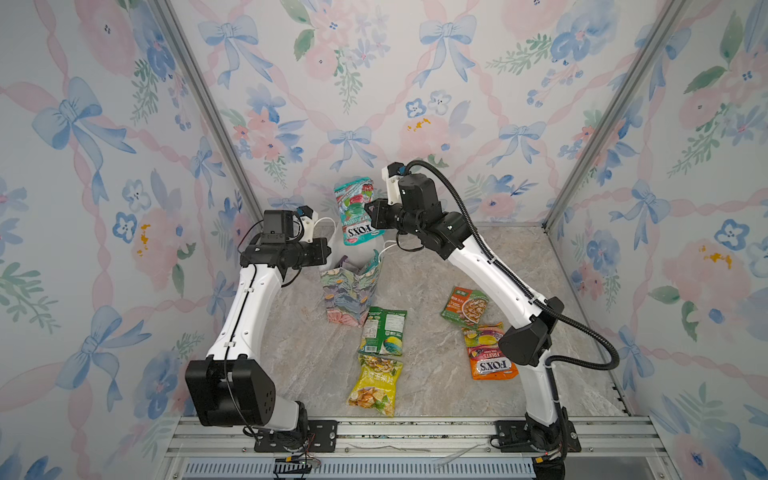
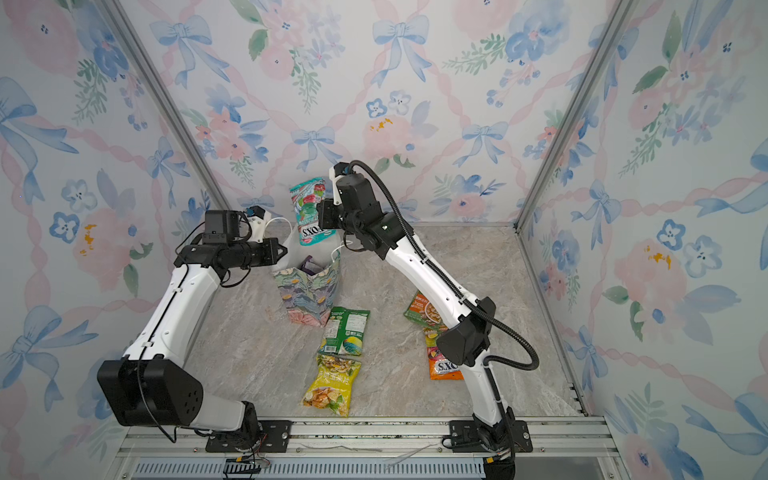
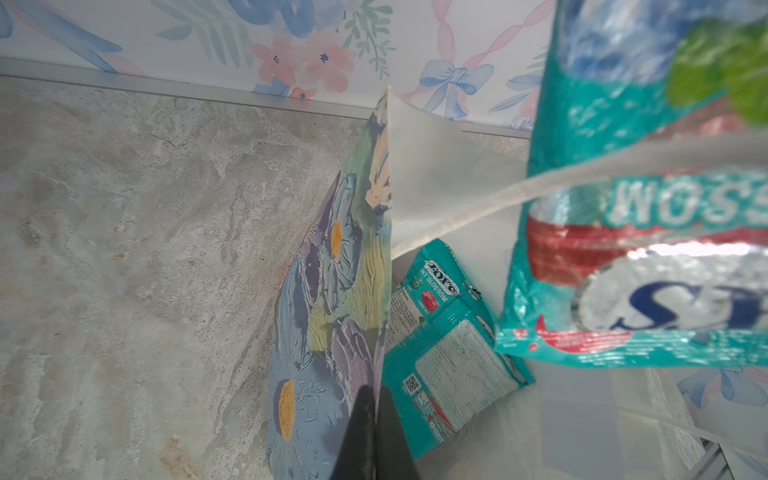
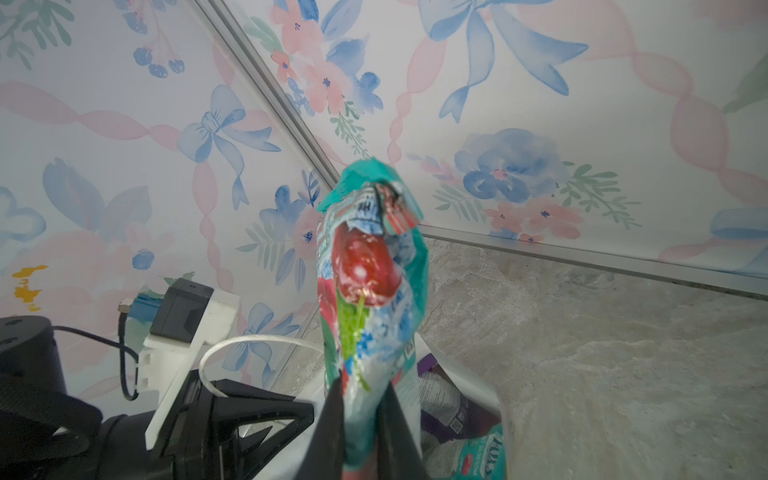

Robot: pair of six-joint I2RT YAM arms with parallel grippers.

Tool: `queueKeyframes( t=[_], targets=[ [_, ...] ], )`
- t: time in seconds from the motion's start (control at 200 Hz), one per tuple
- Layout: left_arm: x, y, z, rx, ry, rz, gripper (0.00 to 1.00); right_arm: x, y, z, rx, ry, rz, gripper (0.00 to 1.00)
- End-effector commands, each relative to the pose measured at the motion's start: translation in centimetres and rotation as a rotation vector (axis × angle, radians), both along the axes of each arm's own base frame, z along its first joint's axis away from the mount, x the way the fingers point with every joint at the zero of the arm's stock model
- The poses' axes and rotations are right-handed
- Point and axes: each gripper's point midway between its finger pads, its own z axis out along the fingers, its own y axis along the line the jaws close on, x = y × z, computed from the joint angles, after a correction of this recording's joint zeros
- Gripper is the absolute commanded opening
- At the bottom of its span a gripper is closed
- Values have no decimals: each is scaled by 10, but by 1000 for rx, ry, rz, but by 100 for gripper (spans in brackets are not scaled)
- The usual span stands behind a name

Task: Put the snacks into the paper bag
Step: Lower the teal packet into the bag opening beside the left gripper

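The flower-print paper bag [image 1: 351, 291] [image 2: 309, 295] stands upright at the back middle. My left gripper [image 1: 328, 251] [image 3: 376, 399] is shut on its left wall [image 3: 332, 291], one finger outside and one inside. Just above the bag's mouth hangs a teal FOX'S packet [image 1: 357, 212] [image 4: 370, 282], with my right gripper [image 1: 369, 209] [image 4: 361, 399] shut on it. Inside the bag lie another teal packet [image 3: 449, 340] and a purple one [image 4: 440, 399]. On the table lie a green packet [image 1: 384, 332], a yellow chip packet [image 1: 376, 384], an orange-green nut pack [image 1: 464, 307] and an orange FOX'S packet [image 1: 490, 353].
Flowered walls enclose the marble table [image 1: 436, 374] on three sides, with the bag close to the back wall. The right arm's elbow [image 1: 528, 336] hangs over the orange packet. A metal rail [image 1: 415, 432] runs along the front edge.
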Motion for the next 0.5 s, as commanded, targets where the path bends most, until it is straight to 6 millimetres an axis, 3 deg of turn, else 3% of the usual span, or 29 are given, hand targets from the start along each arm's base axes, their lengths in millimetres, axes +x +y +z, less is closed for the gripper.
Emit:
queueKeyframes(
  t=[0.0,0.495],
  targets=[
    [-3,-1,-2,-13,6,-16,0,-4,-2,18,70,-26,-25,0],
    [-3,-2,0,-16,2,-18,0,-17,-12,-2,108,14,-60,0]
  ],
)
